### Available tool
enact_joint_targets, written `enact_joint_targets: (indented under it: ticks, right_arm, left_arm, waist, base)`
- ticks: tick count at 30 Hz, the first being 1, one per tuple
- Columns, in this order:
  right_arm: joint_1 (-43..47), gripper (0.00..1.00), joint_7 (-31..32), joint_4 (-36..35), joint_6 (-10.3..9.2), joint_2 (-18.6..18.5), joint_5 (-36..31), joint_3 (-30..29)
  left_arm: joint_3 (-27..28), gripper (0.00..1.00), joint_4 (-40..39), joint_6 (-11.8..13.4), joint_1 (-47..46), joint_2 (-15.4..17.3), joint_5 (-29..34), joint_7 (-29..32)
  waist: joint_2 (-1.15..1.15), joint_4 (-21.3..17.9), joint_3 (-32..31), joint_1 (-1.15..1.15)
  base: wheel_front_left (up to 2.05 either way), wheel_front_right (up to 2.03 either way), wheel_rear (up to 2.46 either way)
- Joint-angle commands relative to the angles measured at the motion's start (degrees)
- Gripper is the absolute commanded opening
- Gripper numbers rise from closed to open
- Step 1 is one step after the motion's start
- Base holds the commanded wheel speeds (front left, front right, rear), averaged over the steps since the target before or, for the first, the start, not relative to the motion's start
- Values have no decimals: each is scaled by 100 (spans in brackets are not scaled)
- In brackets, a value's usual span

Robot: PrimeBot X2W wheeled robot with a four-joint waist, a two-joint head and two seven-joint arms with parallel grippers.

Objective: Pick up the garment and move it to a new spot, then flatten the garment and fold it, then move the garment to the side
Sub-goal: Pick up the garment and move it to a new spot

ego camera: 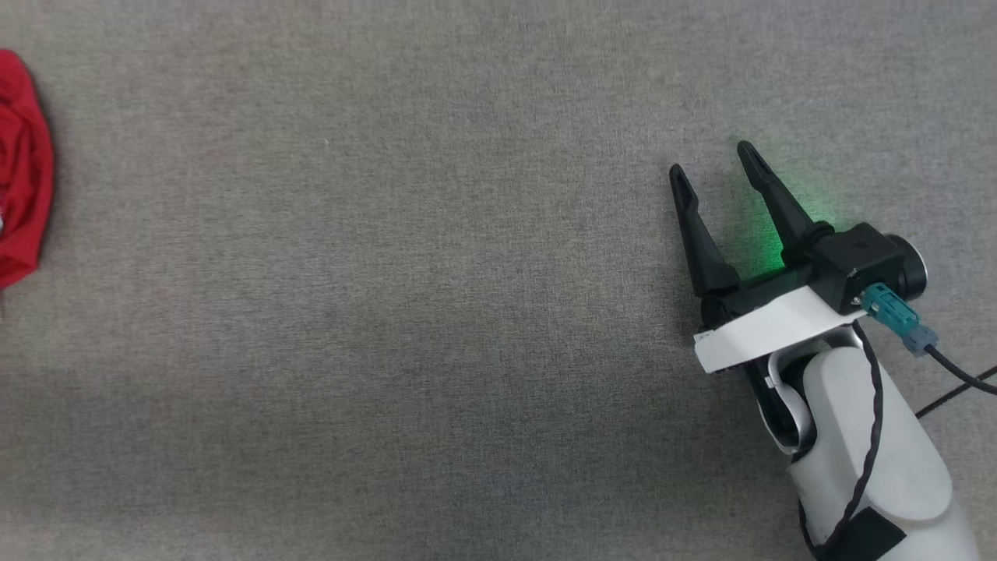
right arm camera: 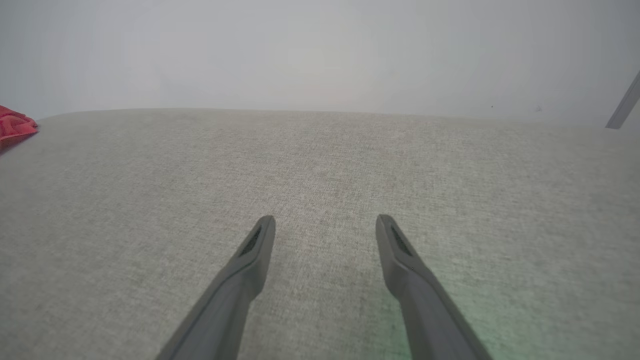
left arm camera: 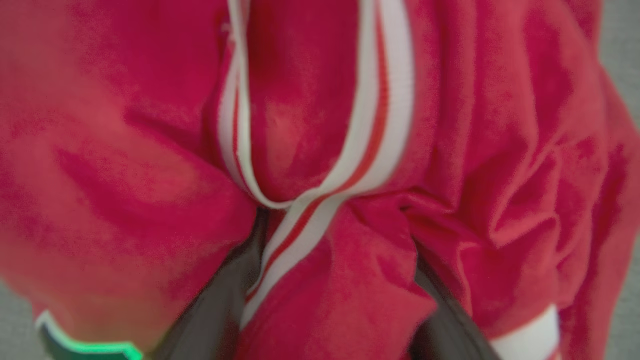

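The garment (ego camera: 22, 187), crumpled red fabric, lies at the far left edge of the head view. Close up in the left wrist view, the garment (left arm camera: 125, 150) shows bunched red folds and white-and-red striped trim. My left gripper (left arm camera: 335, 240) is pushed into it. Its two dark fingers (left arm camera: 215, 310) stand wide apart with a fold of fabric between them, and the tips are buried in the cloth. My right gripper (ego camera: 712, 159) hovers open over bare table at the right, far from the garment. Nothing sits between its fingers in the right wrist view (right arm camera: 325, 220), where the garment (right arm camera: 15, 125) shows at the far left.
The grey cloth-covered table (ego camera: 389, 312) stretches between the garment and my right arm. In the right wrist view its far edge (right arm camera: 320, 111) meets a pale wall. A thin grey bar (right arm camera: 625, 105) leans at the upper right.
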Motion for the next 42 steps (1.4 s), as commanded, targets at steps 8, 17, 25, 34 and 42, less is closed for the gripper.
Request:
enact_joint_targets:
  ticks: [8,17,25,34,42]
  right_arm:
    - [-123,100,-21,-307,0,14,-114,180]
    - [60,100,-20,-331,0,18,-26,180]
    - [395,100,-20,-162,0,94,141,13]
    - [655,100,-20,-226,0,257,263,-222]
    - [726,100,-20,-371,0,404,473,-478]
  left_arm:
    - [-462,0,439,14,467,-927,-361,192]
    - [-732,0,146,7,229,-336,-113,-1026]
    - [-1630,0,-993,9,8,46,-20,-1762]
    - [-2996,0,-2734,9,-536,190,-63,-1852]
    - [-4313,0,-4088,9,-1511,-344,-451,-1664]
  waist:
    - [-1,-11,75,0]
    - [-1,149,-595,0]
    - [-1,215,-1366,0]
    - [-1,-179,-1598,0]
    - [-1,-979,-1290,0]
  base:
    - [0,0,0]
    - [0,0,0]
    - [0,0,0]
    - [0,0,0]
    - [0,0,0]
